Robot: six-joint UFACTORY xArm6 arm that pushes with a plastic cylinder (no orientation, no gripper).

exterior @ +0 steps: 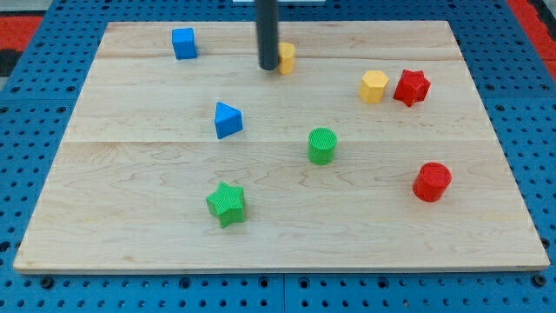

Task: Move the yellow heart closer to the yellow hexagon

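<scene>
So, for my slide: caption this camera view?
My tip touches the yellow heart's left side, with the yellow hexagon off to the right.

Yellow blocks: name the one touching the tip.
The yellow heart, right against my tip at the view's top; the yellow hexagon sits apart beside the red star.

Lab bench: blue pegboard (52,287), wooden board (156,217)

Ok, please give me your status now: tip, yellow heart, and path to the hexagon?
My tip against yellow heart, on its left. Yellow hexagon to the right, red star near it. Path between clear.
</scene>
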